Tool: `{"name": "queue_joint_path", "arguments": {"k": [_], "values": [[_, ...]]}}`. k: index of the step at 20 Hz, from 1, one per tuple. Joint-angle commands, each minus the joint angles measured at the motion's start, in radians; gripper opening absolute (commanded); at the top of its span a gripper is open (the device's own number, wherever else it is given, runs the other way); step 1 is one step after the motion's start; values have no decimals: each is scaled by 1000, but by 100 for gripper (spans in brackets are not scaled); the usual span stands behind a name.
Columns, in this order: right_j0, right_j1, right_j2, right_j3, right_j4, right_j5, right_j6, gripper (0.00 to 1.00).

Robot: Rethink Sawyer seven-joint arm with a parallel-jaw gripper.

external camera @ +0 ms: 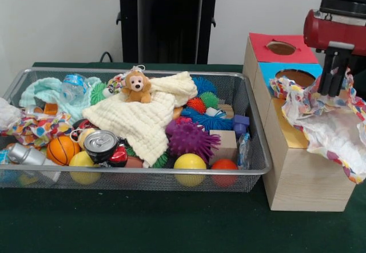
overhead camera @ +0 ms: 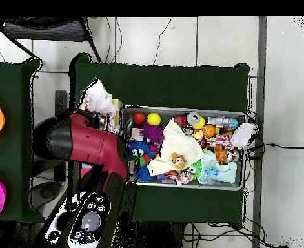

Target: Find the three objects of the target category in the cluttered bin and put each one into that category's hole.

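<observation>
1. The bin (external camera: pixel 254 167) is thin metal wire mesh, silver with a dull sheen.
2. The sorting box (external camera: pixel 306 178) is pale bare wood, matt, with painted red and blue top panels.
3. The wrapper (external camera: pixel 329 121) over the box is crinkled, thin, paper-like sheet with a printed coloured border.
4. The cream cloth (external camera: pixel 143 121) is soft woven fabric with a waffle texture.
5. The monkey toy (external camera: pixel 137 87) is fuzzy plush.
6. The can (external camera: pixel 100 143) is shiny metal.
7. The purple spiky ball (external camera: pixel 191 139) looks rubbery and matt.
8. The yellow ball (external camera: pixel 190 162) is smooth.
9. The tabletop (external camera: pixel 143 224) is covered in matt dark green cloth.
</observation>
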Motion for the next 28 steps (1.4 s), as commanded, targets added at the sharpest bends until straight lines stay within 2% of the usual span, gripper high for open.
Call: {"name": "queue_joint_path", "arguments": {"k": [1, 6, 16, 20, 28], "values": [[-9, 68, 85, 67, 1, -33, 249, 0], [-17, 94, 109, 62, 12, -61, 253, 0], [-6, 157, 81, 3, 17, -8, 266, 0], [-23, 182, 115, -11, 28, -8, 255, 0], [-78, 231, 209, -25, 42, -75, 211, 0]]}}
